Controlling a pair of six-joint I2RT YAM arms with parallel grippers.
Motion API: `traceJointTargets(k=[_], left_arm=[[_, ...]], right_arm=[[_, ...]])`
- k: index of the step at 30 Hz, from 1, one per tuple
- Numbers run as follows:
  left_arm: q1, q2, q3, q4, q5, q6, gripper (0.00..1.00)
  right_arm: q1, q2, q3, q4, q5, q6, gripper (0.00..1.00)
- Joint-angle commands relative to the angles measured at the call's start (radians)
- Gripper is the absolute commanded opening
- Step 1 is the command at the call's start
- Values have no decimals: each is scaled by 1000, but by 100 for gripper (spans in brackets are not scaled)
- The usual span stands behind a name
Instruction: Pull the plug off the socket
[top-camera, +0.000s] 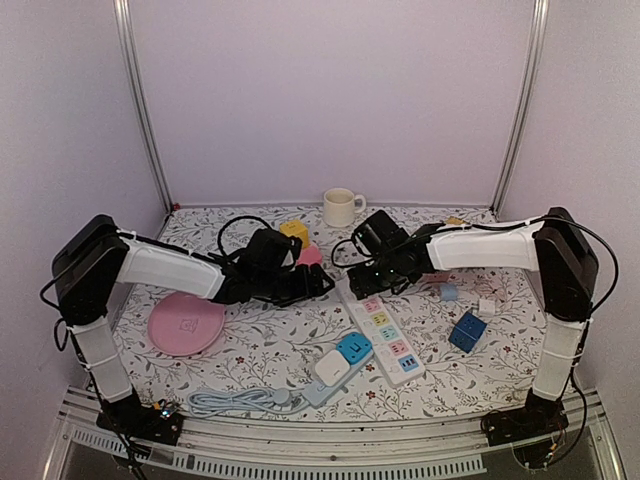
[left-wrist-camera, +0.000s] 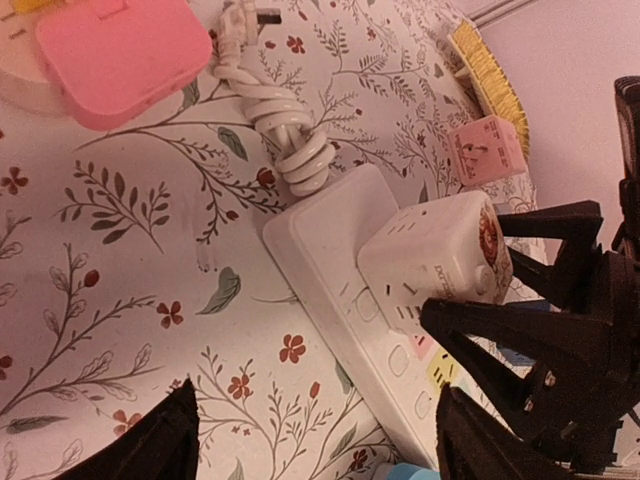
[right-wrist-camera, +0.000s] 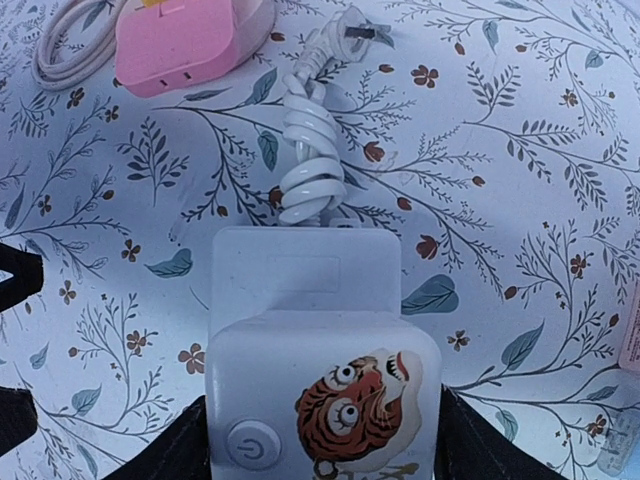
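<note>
Plug (right-wrist-camera: 325, 400) (white cube, tiger sticker) seated at cord end of power strip (left-wrist-camera: 320, 240). Right gripper (right-wrist-camera: 325, 445) straddles plug sides, ready for pull; firm clamp or not, cannot tell. Left gripper (left-wrist-camera: 320, 440) spread wide, empty, over strip, likely to pin it down

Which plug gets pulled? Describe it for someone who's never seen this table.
Find the long white power strip mid-table. At its far end, near the coiled white cord, sits a white cube adapter. Only it carries a tiger-face sticker and a round power button.
</note>
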Motion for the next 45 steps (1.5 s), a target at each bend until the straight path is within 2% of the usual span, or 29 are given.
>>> traceJointTargets(k=[1, 5, 8, 11, 15, 16, 20, 26, 35, 45], left_arm=[[19, 63, 70, 18, 17, 22, 82], [25, 117, 120, 8, -4, 32, 82], [32, 144, 149, 14, 9, 31, 81], [35, 191, 170, 26, 23, 28, 80], [41, 204, 175, 41, 42, 13, 74], [43, 206, 170, 48, 49, 4, 71], [53, 206, 153, 93, 84, -19, 51], [61, 225, 173, 124, 114, -36, 0], [56, 321, 250, 136, 162, -62, 0], [55, 359, 252, 81, 144, -62, 0]], right_arm=[[7, 44, 51, -33, 24, -11, 70], [8, 60, 72, -39, 7, -13, 57], [10, 57, 76, -42, -6, -9, 41], [10, 46, 75, -42, -26, 2, 30], [12, 36, 71, -42, -34, 13, 20], [13, 34, 70, -42, -34, 16, 15], [14, 34, 72, -42, -37, 21, 13], [19, 38, 74, -42, -40, 27, 11], [25, 47, 77, -37, -43, 40, 9], [30, 22, 84, -37, -24, 35, 9]])
